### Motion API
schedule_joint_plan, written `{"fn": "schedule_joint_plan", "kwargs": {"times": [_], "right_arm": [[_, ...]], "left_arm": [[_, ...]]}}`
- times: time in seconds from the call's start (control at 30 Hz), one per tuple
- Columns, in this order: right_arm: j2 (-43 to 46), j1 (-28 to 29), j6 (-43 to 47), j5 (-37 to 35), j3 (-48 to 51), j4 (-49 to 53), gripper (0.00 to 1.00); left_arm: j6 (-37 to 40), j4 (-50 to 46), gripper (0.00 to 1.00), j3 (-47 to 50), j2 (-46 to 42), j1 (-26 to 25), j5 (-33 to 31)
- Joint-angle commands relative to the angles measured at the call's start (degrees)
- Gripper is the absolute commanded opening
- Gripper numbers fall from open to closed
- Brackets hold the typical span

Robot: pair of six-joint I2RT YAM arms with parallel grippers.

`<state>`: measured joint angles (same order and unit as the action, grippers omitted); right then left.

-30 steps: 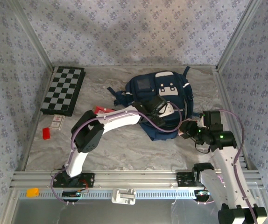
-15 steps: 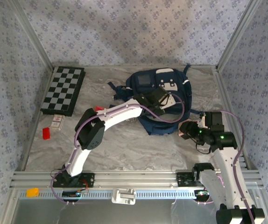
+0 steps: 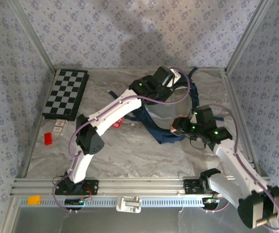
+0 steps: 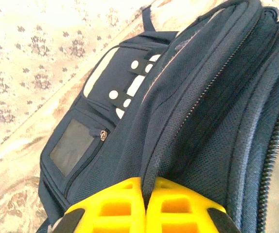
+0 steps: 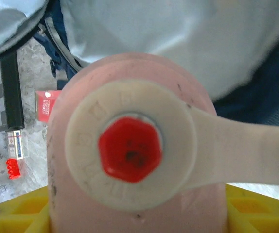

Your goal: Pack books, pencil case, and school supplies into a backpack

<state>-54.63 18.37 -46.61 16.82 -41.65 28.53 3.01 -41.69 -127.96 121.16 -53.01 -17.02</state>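
Left wrist view: the left gripper (image 4: 143, 196) is clamped shut on a fabric fold of the backpack (image 4: 193, 126), located far-centre on the table (image 3: 130, 150). The pink gadget (image 5: 130, 145) is gripped by the right gripper (image 3: 177, 127) before the backpack's pale-lined opening.

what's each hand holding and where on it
Left hand pinches the backpack by a fabric fold beside its zipper; right hand grips the pink gadget by its body.
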Motion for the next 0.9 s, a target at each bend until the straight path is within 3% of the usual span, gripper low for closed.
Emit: {"fn": "schedule_joint_plan", "kwargs": {"times": [0.0,0.2,0.27,0.53,0.7,0.8,0.87], "right_arm": [[-7.3,2.9,-5.1,-5.4,-0.3,-17.9,0.52],[-20.0,5.2,-8.3,-13.5,0.5,-38.5,0.54],[-24.5,4.3,-8.6,-12.7,0.3,-45.8,0.54],[-40.4,3.6,-7.5,-10.1,-7.3,-57.0,0.56],[-43.6,2.4,-8.0,-9.3,-8.8,-55.8,0.61],[-41.5,2.3,-7.0,-10.7,-7.4,-53.4,0.75],[-40.1,1.9,-7.3,-11.5,-6.2,-51.7,0.80]], "left_arm": [[-4.3,1.2,0.00,-4.2,-5.0,-0.5,-2.2],[-6.3,0.4,0.00,-4.6,-5.6,-0.3,-2.8],[-7.0,0.1,0.00,-4.4,-6.0,-0.3,-2.2],[-8.6,0.8,0.00,-4.2,-5.9,-0.2,-0.8],[-8.7,0.3,0.00,-4.2,-5.8,-0.1,-0.8],[-8.7,0.0,0.00,-4.2,-5.9,0.2,-1.1],[-8.6,0.0,0.00,-4.2,-5.9,0.3,-1.0]]}}
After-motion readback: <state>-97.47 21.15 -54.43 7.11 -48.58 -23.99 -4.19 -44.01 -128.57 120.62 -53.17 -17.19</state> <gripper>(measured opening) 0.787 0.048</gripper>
